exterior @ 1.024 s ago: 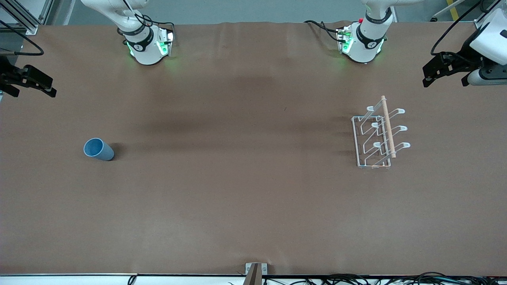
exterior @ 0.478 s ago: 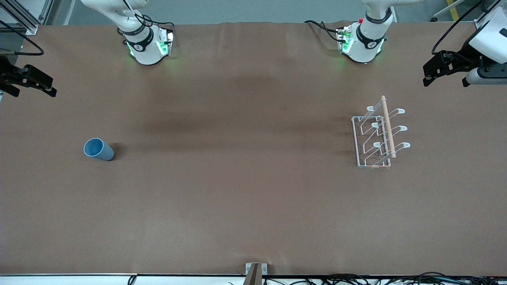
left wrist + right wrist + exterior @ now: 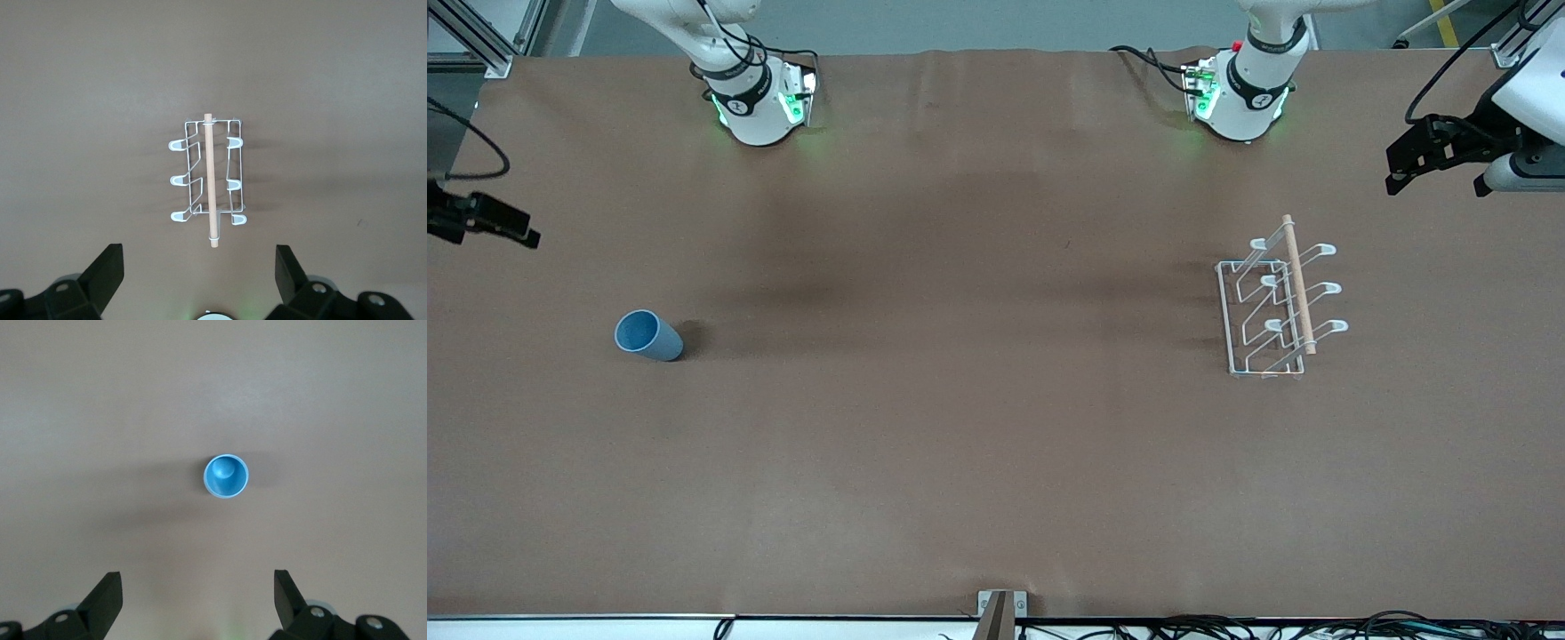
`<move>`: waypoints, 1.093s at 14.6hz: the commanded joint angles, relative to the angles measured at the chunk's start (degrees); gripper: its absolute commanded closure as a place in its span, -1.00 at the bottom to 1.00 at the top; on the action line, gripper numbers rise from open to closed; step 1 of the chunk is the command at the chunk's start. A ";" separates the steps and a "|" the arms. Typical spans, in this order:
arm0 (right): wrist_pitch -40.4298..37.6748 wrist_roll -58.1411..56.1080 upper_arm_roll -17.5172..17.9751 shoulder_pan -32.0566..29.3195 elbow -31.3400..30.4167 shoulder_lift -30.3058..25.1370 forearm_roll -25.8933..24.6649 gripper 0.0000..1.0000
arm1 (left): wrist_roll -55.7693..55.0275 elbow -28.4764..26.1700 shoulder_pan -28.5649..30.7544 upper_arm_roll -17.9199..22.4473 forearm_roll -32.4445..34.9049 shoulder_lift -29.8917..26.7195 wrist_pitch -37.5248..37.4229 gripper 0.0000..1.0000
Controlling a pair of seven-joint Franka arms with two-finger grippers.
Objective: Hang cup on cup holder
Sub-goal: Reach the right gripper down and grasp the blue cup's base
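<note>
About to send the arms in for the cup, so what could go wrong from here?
1. The cup stands upright and alone at the right arm's end of the table; a smooth tapered wall may slip or tip if the open right pincer closes off-centre.
2. The cup holder sits at the left arm's end, so a long carry or handover is likely.
3. Its light wire frame could slide when the cup meets a prong. The open left pincer hangs above it.

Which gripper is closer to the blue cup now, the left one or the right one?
The right gripper. It hangs open above the right arm's end of the table, where the cup stands. The left gripper is open at the left arm's end, near the cup holder.
</note>
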 commanded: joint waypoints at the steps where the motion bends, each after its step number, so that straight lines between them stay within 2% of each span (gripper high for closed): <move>1: 4.94 -1.37 0.47 -2.69 -4.47 2.23 0.09 -1.00 | 0.48 1.69 -0.01 -0.46 0.03 0.95 -1.27 -1.00; 6: 17.49 -2.87 0.47 -5.77 -9.64 10.85 0.09 -1.00 | 0.48 1.69 -0.18 -0.81 0.11 0.42 -2.41 -1.00; 10: 28.48 -3.13 0.47 -6.39 -19.13 12.97 0.09 -1.00 | 0.31 1.69 -0.18 -0.81 -0.06 0.86 -2.42 -1.00; 12: 32.62 -3.05 0.56 -6.47 -21.43 14.89 0.09 -0.96 | 0.56 1.78 -0.01 -0.72 -0.23 0.86 -2.42 -1.00; 14: 35.79 -3.13 0.56 -7.08 -21.53 18.23 0.09 -0.89 | 0.83 1.69 0.25 -0.64 -0.32 0.86 -2.50 -1.00; 16: 38.96 -4.35 0.56 -7.71 -21.53 20.44 0.09 -0.59 | 0.92 1.78 0.25 -0.64 -0.24 0.77 -2.50 -1.00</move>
